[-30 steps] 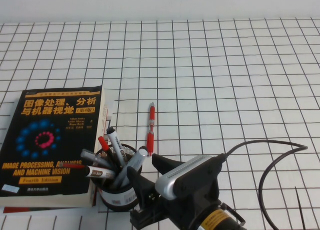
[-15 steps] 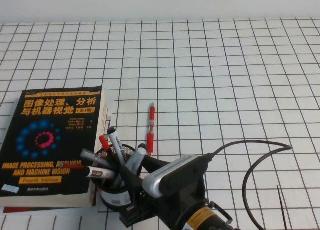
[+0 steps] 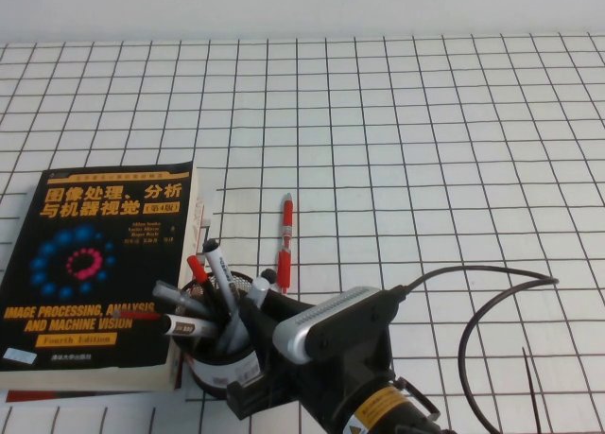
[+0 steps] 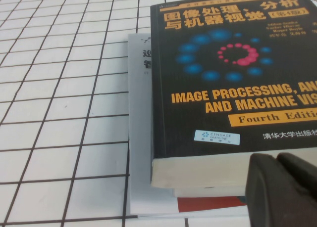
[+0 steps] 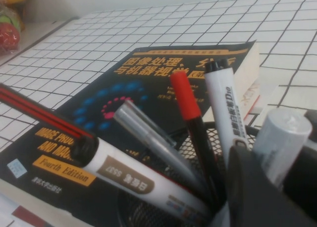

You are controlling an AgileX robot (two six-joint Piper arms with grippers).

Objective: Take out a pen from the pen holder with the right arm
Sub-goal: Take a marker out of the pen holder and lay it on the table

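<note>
White tabletop ruled with a black grid (image 3: pixel 425 122) stretches open beyond and to the right. Close to the near edge stands a black mesh pen holder (image 3: pixel 210 375), crowded with leaning markers, just beside a dark-covered textbook (image 3: pixel 85 264) on its left. The right gripper (image 3: pixel 260 306) reaches in from the near side, pinching a grey-capped marker (image 3: pixel 258 287) at the holder's right rim. A loose red pen (image 3: pixel 285 240) lies just beyond the holder. The left gripper (image 4: pixel 276 163) hangs short of the textbook's near edge, its tips pressed together.

Right gripper (image 3: pixel 260 300) advanced left onto pen holder (image 3: pixel 219 370). Jaws, wide before, now pinch grey-capped marker (image 3: pixel 256 288), nudged slightly left. Cable (image 3: pixel 554 281) loop drawn left.
</note>
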